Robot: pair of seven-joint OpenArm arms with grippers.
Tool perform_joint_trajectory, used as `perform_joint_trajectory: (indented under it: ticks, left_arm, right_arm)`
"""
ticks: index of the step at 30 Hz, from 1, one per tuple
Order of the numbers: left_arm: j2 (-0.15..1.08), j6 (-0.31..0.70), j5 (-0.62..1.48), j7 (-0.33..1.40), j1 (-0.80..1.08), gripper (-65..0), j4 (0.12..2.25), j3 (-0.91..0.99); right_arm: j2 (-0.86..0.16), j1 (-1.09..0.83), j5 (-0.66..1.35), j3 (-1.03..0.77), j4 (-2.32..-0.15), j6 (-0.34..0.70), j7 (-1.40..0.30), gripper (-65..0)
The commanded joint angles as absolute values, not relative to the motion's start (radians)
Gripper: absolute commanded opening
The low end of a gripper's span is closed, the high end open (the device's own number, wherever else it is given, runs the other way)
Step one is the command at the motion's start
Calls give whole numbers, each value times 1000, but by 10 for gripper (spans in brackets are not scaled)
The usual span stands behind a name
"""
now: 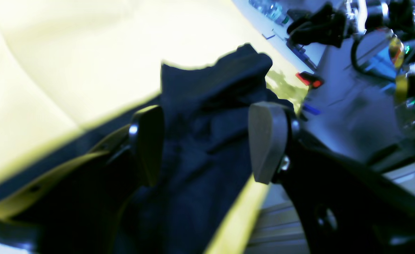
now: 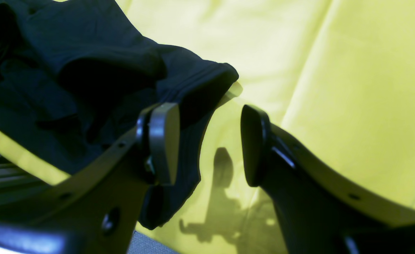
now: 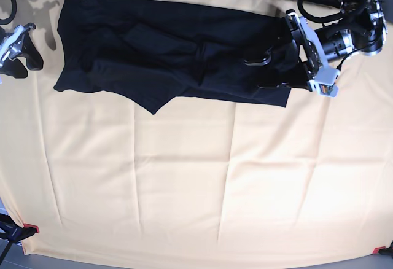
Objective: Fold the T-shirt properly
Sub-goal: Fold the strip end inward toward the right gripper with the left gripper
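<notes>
The soft black cloth T-shirt (image 3: 172, 54) lies crumpled along the yellow-covered counter's (image 3: 196, 183) far edge. Wrist views reveal both jaws spread: left gripper (image 1: 207, 141) straddling fabric, right gripper (image 2: 207, 144) beside it.

A creased yellow tablecloth (image 3: 184, 183) held by red corner clamps (image 3: 31, 228)

left wrist view blurred; T-shirt (image 2: 69, 70) cut off by right wrist frame edge
</notes>
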State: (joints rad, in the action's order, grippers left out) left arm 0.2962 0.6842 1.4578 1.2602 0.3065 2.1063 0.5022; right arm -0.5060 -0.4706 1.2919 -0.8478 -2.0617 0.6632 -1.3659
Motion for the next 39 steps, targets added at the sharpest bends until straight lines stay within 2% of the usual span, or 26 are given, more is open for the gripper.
perform_joint_trajectory:
  ticks: [1,3,6,10,12,19,25,28,32,39]
  left_arm:
    - [305,698,1484,1237,297,-405,2155,550]
    - [305,698,1458,1237,287,-650,2217,641]
    - [308,662,1323,1185,285,-650,2280,766]
    - [308,489,1010,1042,297,-650,2260,834]
    - [308,435,949,1003,319,-650,2211,813]
    - [321,496,925,976,335,-650,2034,603]
    - [321,501,846,963,335,-650,1957,461]
    - [321,554,873,998,335,-650,1956,420]
    - [322,696,1094,1114,335,-650,1957,412]
    - [322,698,1484,1395,335,-650,1957,412]
  right_arm:
    - [-526,-471,1309,-857,-2075,666,-1349,-342]
    - [-526,-471,1309,-857,-2075,667,-1349,-342]
    - [-526,-471,1309,-857,-2075,666,-1348,-342]
    - [-526,-471,1309,-857,-2075,666,-1348,-342]
    - [-527,-471,1309,-857,-2075,666,-1348,-342]
    - [-526,-471,1311,-857,-2075,666,-1349,-342]
    - [-527,-471,1309,-857,-2075,666,-1348,-342]
    - [-527,-471,1309,-857,-2075,666,-1348,-342]
    - [-527,-471,1309,-857,-2075,666,-1348,-342]
    - [-526,-471,1309,-857,-2075,666,-1348,-342]
